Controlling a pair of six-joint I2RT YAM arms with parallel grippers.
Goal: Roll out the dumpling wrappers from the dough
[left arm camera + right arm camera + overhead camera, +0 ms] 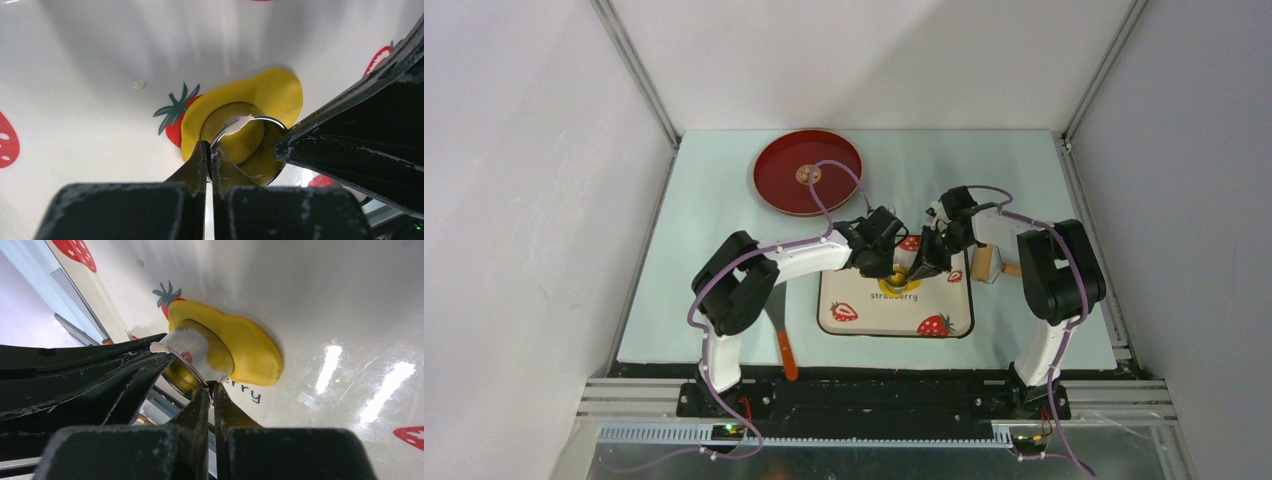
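A flattened patch of yellow dough [902, 277] lies on the strawberry-printed mat [894, 312]. A metal ring cutter [272, 122] stands on the dough, with yellow dough inside the ring. My left gripper [210, 150] is shut on the ring's near rim. My right gripper [212, 387] is shut on the rim of the ring [192, 347] from the other side, beside the dough [250, 350]. In the top view both grippers, left [892, 266] and right [922, 266], meet over the dough. A small round gold pattern is printed in the middle of the red plate [779, 190].
A wooden rolling pin [984, 265] lies at the mat's right edge. An orange-handled tool [786, 355] lies left of the mat near the front. The red plate sits at the back left. A small white crumb [139, 83] lies on the mat.
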